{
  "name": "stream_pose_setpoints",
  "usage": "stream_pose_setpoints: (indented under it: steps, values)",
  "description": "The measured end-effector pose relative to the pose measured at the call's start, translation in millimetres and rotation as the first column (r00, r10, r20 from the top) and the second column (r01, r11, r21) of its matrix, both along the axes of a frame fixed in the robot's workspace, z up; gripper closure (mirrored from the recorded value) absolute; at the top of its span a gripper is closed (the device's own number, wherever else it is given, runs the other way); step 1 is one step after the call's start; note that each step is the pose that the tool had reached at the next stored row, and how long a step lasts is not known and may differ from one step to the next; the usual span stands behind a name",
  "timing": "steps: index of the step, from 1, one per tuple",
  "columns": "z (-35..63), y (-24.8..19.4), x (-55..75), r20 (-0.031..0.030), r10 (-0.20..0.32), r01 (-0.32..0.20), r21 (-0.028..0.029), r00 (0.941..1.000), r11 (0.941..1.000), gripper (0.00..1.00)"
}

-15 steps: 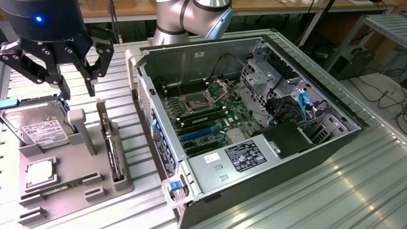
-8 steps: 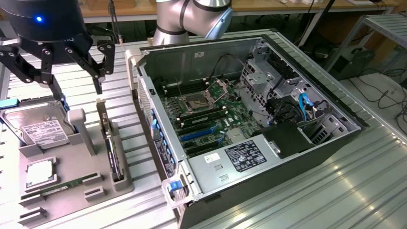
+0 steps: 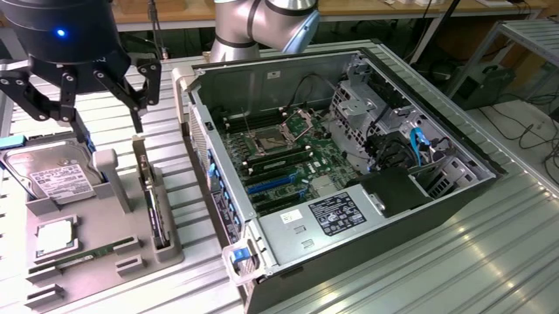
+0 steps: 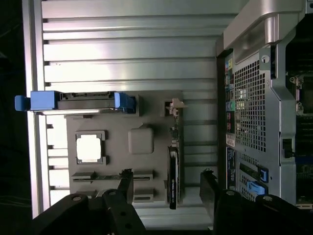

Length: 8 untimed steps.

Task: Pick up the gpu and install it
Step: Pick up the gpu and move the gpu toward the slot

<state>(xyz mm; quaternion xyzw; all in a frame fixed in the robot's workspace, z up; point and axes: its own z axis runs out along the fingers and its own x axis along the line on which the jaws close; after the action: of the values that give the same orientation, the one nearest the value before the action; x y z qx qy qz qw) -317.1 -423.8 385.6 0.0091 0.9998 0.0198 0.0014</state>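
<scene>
- The exterior view shows the end effector (image 3: 109, 131) hanging released, its fingers spread wide with nothing between them, above the far end of a gray fixture (image 3: 105, 226) on the ribbed metal counter (image 3: 419, 261).
- That view also shows the open computer case (image 3: 262, 78) lying just beside the fixture, with its motherboard exposed.
- The wrist view looks straight down on the fixture. It shows the top edge of the gpu (image 4: 173, 171) as a thin dark line, with the dark fingers (image 4: 126, 186) standing on either side of it and clear of it.
- The gpu (image 3: 154, 203) stands on its long edge in a slot on the fixture's side nearest the case.
- Its long axis runs parallel to the case wall, from far to near in the exterior view. Its pale bracket is at the far end.
- It is a thin, flat, black card.
- A hard drive (image 3: 54, 173) and a processor (image 3: 54, 237) sit in other places on the fixture.
</scene>
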Motion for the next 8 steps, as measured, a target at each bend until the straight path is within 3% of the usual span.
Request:
stream_pose_setpoints:
  steps: [8]
  values:
    - [-5.6,0.0,0.0,0.0,0.007,-0.007,0.0003,1.0,1.0,0.34]
